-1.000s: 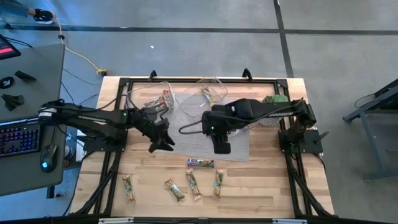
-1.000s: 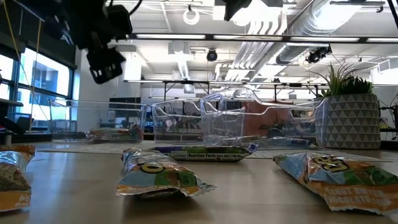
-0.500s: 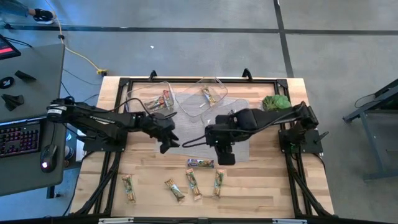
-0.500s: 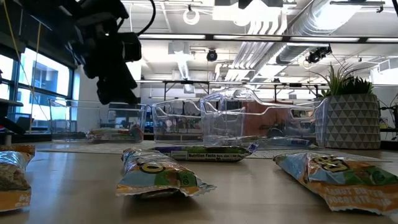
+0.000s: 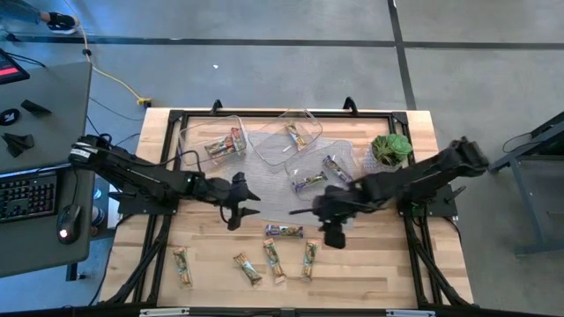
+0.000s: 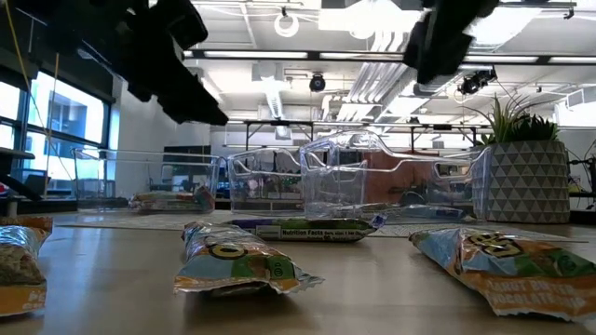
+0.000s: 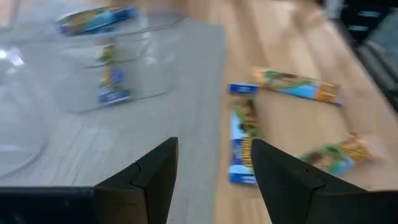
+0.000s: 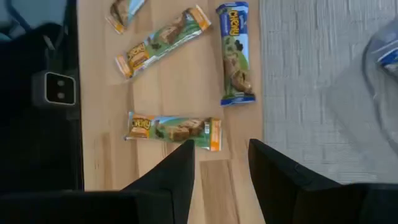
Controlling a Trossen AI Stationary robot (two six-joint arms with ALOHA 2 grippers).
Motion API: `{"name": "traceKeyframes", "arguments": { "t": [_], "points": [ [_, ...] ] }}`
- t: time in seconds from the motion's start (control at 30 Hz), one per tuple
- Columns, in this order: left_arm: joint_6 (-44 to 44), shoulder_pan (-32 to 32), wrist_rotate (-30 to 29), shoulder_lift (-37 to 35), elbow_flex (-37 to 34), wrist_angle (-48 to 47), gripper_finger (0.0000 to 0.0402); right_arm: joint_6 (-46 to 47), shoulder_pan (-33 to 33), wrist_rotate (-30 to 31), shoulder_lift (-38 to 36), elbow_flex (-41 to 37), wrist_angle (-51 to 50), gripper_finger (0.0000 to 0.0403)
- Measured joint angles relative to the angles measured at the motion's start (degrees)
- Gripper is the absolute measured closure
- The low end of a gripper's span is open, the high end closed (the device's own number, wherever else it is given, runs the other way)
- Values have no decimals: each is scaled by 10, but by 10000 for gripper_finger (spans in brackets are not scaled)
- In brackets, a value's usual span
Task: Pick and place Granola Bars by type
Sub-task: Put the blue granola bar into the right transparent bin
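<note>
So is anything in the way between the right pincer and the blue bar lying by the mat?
Nothing visible is. The right pincer hangs open just beside the blue bar, with only bare wooden table between them. The left pincer is off to the other side.

Bright ceiling strips (image 6: 391, 42) flood the room evenly, leaving only soft shadows on the worktop (image 5: 379, 264). The left wrist view smears with motion blur; low down, the nearest bars (image 6: 237, 261) look soft.

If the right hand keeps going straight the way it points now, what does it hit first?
Probably the green-and-orange bar lying crosswise just ahead of the right hand, whose fingers are open and empty. The blue bar sits further on. Height above the table is unclear.
</note>
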Motion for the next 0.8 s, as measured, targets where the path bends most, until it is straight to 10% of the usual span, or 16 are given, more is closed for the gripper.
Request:
{"name": "traceKeyframes", "arguments": {
  "t": [0.47,0.8],
  "points": [
    [53,-2,90,174,52,128,205,-1,34,159,-148,-428,505,269],
    [53,-5,134,302,149,114,205,-81,44,224,-141,-537,738,269]
  ]
}}
